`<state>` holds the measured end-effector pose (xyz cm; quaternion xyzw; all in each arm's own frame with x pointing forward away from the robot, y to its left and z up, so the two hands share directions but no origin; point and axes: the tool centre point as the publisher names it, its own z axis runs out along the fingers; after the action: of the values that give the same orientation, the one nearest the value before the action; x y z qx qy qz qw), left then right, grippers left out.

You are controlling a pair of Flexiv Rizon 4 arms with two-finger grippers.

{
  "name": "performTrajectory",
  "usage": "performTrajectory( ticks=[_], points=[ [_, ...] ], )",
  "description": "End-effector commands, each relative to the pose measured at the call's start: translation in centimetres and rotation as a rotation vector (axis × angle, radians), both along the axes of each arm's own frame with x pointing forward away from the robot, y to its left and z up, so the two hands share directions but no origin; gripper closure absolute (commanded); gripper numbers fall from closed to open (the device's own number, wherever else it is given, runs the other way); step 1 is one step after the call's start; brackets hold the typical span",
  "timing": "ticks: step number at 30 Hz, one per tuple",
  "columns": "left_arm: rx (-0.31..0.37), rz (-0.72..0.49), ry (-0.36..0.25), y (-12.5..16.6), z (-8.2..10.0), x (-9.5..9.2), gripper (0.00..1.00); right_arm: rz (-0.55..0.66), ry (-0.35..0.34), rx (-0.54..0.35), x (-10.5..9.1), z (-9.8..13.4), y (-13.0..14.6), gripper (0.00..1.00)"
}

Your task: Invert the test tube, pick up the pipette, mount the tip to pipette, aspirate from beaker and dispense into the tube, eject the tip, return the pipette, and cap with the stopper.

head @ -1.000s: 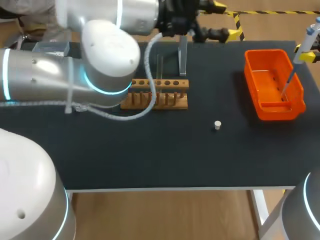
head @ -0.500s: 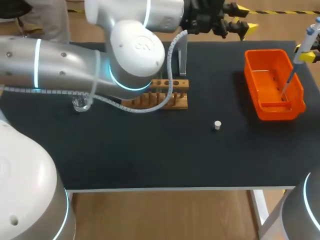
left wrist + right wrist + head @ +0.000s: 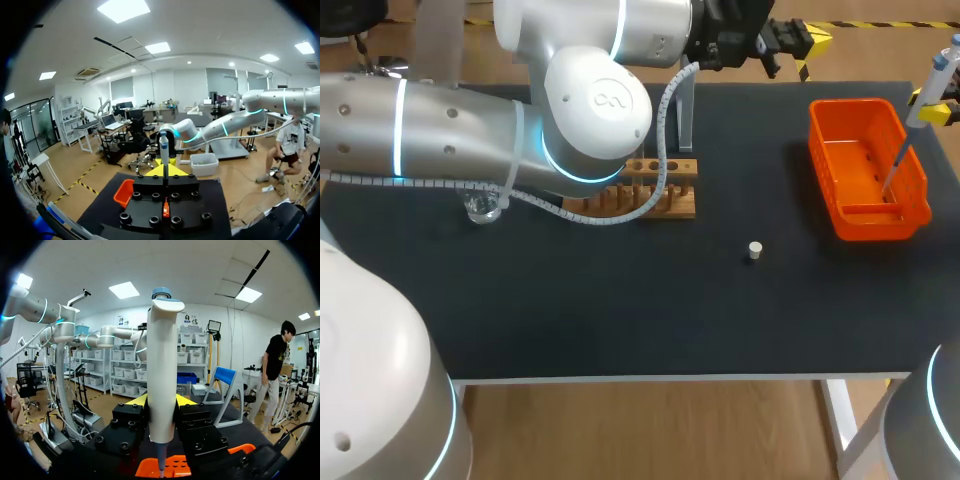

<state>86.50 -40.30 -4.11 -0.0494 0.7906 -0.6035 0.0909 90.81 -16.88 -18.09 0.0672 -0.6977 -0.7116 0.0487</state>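
Head view: holds pipette (image 3: 942, 68) upright in right gripper (image 3: 926, 100), tip down inside orange bin (image 3: 818, 150); parks left gripper (image 3: 803, 40) at far edge, well apart. Left wrist view: shows yellow tips pressed together, nothing between. Right wrist view: pinches pipette between fingers, bin directly beneath. Legible Chinese writing on the wall.

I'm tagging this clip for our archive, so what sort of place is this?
Most likely a robotics lab bench staged for liquid handling: a black table carries a wooden test-tube rack and a small clear glass beaker, and a white plastic pipette hangs over an orange plastic bin.
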Motion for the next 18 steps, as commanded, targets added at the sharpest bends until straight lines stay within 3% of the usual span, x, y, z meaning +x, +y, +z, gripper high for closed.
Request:
performTrajectory(
  ticks=[1, 8, 18],
  points=[
    [-0.005, -0.004, 0.000, 0.0, -0.1, 0.1, 1.00, 0.000, -0.001, -0.003, -0.1, 0.1, 0.0, 1.00],
    [-0.005, -0.004, 0.000, 0.0, -0.1, 0.1, 1.00, 0.000, -0.001, -0.003, -0.1, 0.1, 0.0, 1.00],
    [-0.024, -0.041, -0.012, -4.5, 0.4, 0.7, 1.00, 0.000, -0.001, -0.003, -0.1, 0.1, 0.0, 1.00]
  ],
)
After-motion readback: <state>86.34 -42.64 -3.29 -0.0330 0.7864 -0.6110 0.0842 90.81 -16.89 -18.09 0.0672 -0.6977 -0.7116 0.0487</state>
